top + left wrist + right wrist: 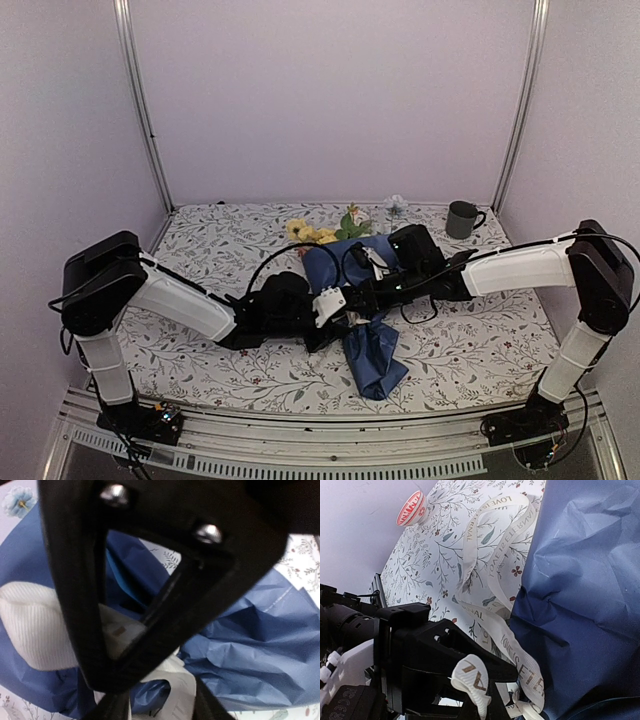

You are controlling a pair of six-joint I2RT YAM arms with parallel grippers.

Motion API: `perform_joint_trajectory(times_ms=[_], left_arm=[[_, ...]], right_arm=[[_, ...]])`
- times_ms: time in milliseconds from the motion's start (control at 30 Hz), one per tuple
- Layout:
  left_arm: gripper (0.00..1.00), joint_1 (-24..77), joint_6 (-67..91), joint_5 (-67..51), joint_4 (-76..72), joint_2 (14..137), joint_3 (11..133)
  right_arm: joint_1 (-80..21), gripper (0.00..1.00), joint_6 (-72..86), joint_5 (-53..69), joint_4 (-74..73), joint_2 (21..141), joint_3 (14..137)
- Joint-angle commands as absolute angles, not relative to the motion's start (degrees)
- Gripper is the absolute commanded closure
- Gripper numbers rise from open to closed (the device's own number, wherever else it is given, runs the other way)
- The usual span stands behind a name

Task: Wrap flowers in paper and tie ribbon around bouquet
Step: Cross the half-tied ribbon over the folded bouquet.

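Note:
The bouquet lies mid-table, its dark blue paper [375, 355] wrapped round the stems, with the yellow, pink and green flowers [305, 233] sticking out at the far end. Both grippers meet over its middle. My left gripper [345, 312] [160, 707] is open, and its dark fingers stand apart with a fold of the cream ribbon [175, 700] and blue paper [260, 640] between them. My right gripper [372, 275] [495, 712] is shut on the ribbon [495, 625], which loops away over the cloth beside the paper [590, 580]. A lettered ribbon end sticks up by its jaws.
A grey mug [462, 218] stands at the back right. A pale blue flower [395, 205] [20, 502] lies near the back edge. A small red-and-white round thing [412, 507] sits at the cloth's edge. The other arm's black finger frame [150, 555] fills the left wrist view.

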State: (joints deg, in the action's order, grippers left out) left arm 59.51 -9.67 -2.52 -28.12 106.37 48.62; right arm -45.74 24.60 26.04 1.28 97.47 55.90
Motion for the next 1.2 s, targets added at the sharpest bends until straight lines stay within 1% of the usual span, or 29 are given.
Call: perform_joint_trajectory(times_ms=[0,100,133,167,200,233,267,333,367,433,500,600,700,867,967,1100,1167], left_arm=[[0.72,59.8,-11.4,-0.3,-26.6,107.8,51.3],[0.97,60.0,-11.2,-1.1,-28.4,106.7,49.9],[1.00,60.0,-11.1,-1.6,-29.0,106.0,49.2],[1.00,59.9,-11.0,-2.3,-29.7,105.3,48.5],[1.00,60.0,-11.0,-3.3,-30.4,104.4,47.7],[1.00,59.9,-10.9,-4.2,-31.6,103.4,46.9],[1.00,59.6,-10.7,-5.3,-33.2,102.4,45.6],[1.00,58.4,-9.1,-8.8,-37.2,100.1,43.0],[1.00,57.4,-7.7,-11.5,-39.0,99.4,42.0],[1.00,55.1,-4.4,-16.9,-42.3,98.7,41.0],[1.00,53.3,-1.2,-20.7,-44.4,99.5,41.0],[1.00,52.2,0.4,-23.4,-44.7,101.5,42.2],[1.00,51.8,2.6,-25.2,-45.7,102.7,42.7],[1.00,50.2,9.6,-27.1,-50.5,103.6,42.1],[1.00,48.1,14.1,-27.3,-49.8,103.7,43.0],[1.00,43.8,23.3,-25.8,-47.0,103.2,43.7],[1.00,40.6,29.5,-26.0,-45.8,103.7,43.7]], right_arm=[[-45.7,1.00,25.7,26.9,2.0,97.3,57.0],[-45.7,1.00,25.7,26.8,2.0,97.1,56.7],[-45.7,1.00,25.7,26.9,2.0,96.9,56.7],[-45.7,0.99,25.6,27.2,2.1,96.9,56.6],[-45.7,0.94,25.3,27.5,2.2,96.8,56.6],[-45.6,0.85,25.2,28.4,2.5,96.7,56.6],[-45.4,0.71,24.9,29.6,2.8,96.5,56.5],[-45.0,0.50,24.0,31.9,4.0,96.0,56.3],[-44.7,0.42,23.3,33.2,4.8,95.7,56.1],[-44.1,0.34,21.9,36.1,6.3,95.8,56.1],[-43.4,0.33,21.1,38.7,7.6,96.8,56.8],[-42.6,0.32,21.1,41.2,8.5,98.5,57.7],[-42.2,0.31,22.0,42.4,9.8,99.2,57.7],[-41.8,0.27,22.2,42.9,10.4,97.2,56.7],[-41.3,0.26,21.5,41.6,9.3,94.1,56.2],[-41.0,0.26,19.2,33.1,3.0,89.4,56.5],[-40.8,0.26,18.3,31.3,0.1,88.7,57.0]])
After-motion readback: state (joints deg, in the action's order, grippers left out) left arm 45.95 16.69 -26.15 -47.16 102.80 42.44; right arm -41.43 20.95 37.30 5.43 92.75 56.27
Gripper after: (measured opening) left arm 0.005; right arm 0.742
